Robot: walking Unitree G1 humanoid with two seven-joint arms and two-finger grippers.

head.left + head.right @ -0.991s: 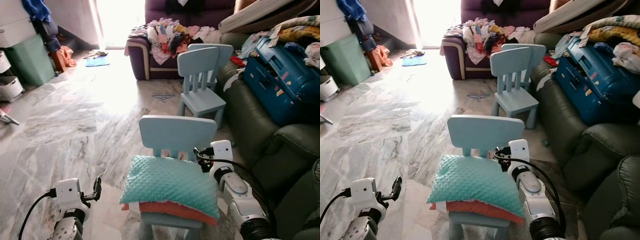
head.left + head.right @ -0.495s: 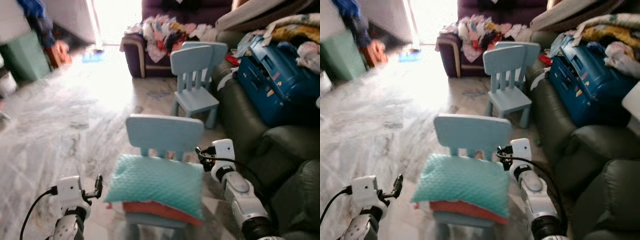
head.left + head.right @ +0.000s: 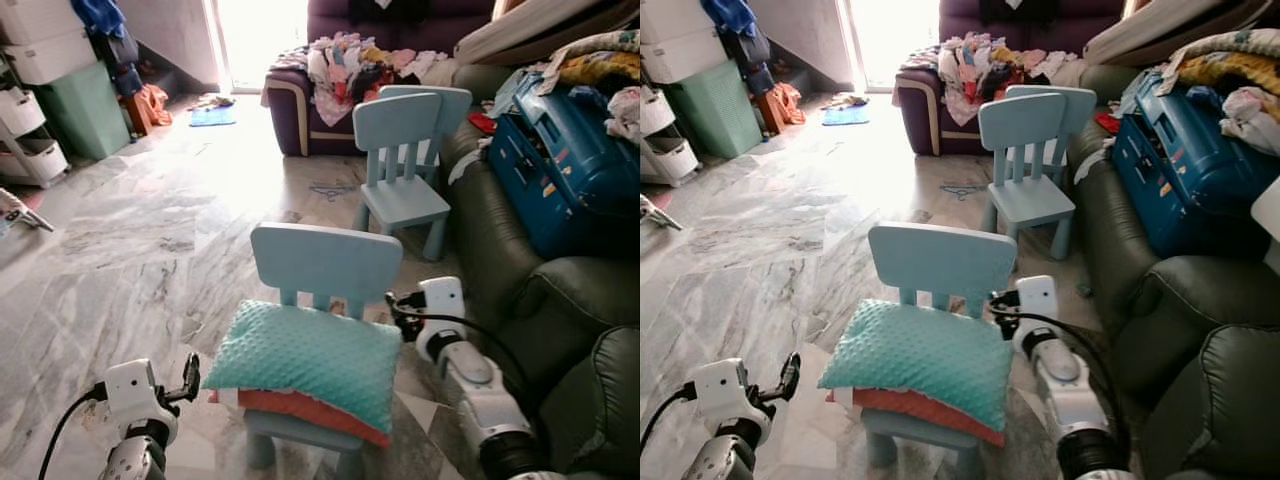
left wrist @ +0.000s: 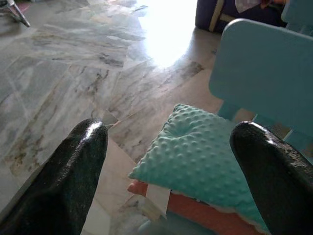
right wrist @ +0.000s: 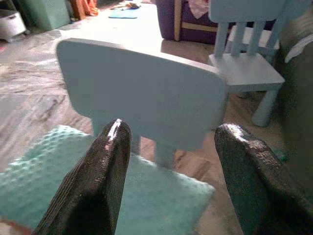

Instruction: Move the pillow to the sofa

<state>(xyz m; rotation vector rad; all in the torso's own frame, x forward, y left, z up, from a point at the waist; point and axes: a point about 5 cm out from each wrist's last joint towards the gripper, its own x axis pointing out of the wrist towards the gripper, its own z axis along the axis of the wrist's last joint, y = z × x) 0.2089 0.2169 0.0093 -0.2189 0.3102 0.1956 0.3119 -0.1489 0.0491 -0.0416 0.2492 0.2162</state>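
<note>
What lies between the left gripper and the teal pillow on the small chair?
Only bare marble floor; the left wrist view shows the left gripper open and short of the pillow.

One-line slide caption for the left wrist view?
Open left gripper faces the teal pillow on the small blue chair.

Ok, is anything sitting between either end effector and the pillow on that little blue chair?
Nothing visible blocks either one. The teal pillow lies on the near blue chair. The left end effector is open, off the pillow's left edge over bare floor. The right end effector is open by the pillow's right corner, beside the chair back.
</note>
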